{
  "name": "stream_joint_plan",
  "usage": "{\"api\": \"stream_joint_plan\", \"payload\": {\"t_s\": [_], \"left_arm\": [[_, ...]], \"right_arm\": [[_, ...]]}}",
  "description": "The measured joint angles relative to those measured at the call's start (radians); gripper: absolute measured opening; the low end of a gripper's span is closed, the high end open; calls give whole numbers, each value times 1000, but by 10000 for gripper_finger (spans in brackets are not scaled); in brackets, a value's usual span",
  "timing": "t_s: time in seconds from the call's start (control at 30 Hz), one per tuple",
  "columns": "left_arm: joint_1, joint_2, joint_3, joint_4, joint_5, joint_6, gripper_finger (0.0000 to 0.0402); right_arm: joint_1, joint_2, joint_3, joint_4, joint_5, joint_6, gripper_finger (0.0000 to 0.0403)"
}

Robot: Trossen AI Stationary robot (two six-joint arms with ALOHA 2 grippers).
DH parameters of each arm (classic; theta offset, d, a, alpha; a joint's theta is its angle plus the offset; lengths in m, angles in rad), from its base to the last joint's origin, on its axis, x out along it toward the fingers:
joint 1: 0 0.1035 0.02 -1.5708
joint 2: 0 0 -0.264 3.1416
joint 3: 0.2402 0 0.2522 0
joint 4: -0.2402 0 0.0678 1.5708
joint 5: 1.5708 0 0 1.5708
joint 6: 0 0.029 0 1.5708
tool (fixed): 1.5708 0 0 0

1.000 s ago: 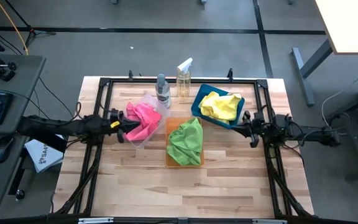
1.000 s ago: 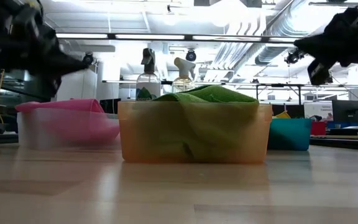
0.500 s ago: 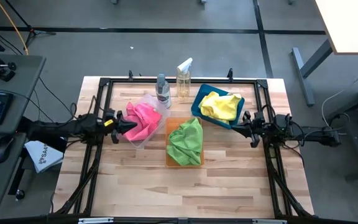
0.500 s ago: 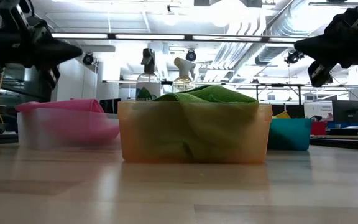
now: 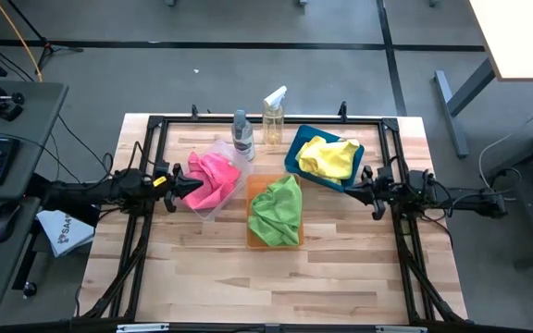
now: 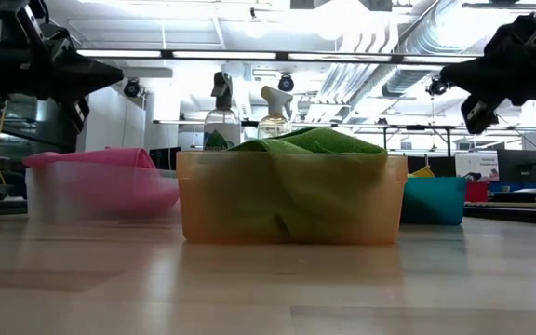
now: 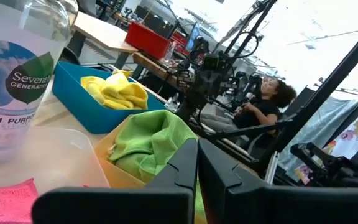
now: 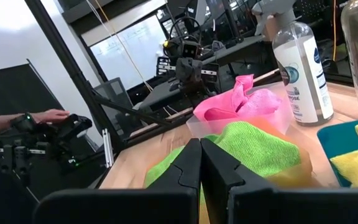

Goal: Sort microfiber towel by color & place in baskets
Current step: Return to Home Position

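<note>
Looks sorted: pink towels [image 5: 213, 176] are in the clear bin [image 5: 232, 154], green towel [image 5: 276, 211] in the orange bin [image 5: 259, 181], yellow towel [image 5: 327, 157] in the blue bin [image 5: 294, 155]. Both claws are closed on nothing, left claw [image 5: 179, 186] right at the pink towels, right claw [image 5: 368, 188] just beside the blue bin. Loose pink fabric could get snagged by that left claw and dragged onto the surface [image 5: 248, 287].

Two slim, matte-black jointed arms on show: the left arm [image 5: 91, 191] wears a small yellow patch [image 5: 160, 182] near its wrist, while the right arm [image 5: 452, 202] has thin black cables [image 5: 440, 191] looping along it. Up close, the left gripper [image 7: 197, 143] and the right gripper [image 8: 200, 143] match: flat, angular black fingers [image 7: 180, 171] tapering to blunt tips above a broad dark crossbar [image 7: 110, 202]
</note>
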Motion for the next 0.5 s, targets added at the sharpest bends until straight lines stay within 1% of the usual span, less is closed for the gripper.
{"api": "stream_joint_plan", "payload": {"t_s": [0.43, 0.47, 0.5], "left_arm": [[-32, 0, 0, 0, 0, 0, 0], [-35, 0, 0, -1, 1, 6, 0], [-37, 0, 0, -6, 14, 64, 0]], "right_arm": [[0, 0, 0, -31, 0, 0, 0], [0, 0, 0, -31, 0, 0, 0], [0, 0, 0, -31, 0, 0, 0]]}}
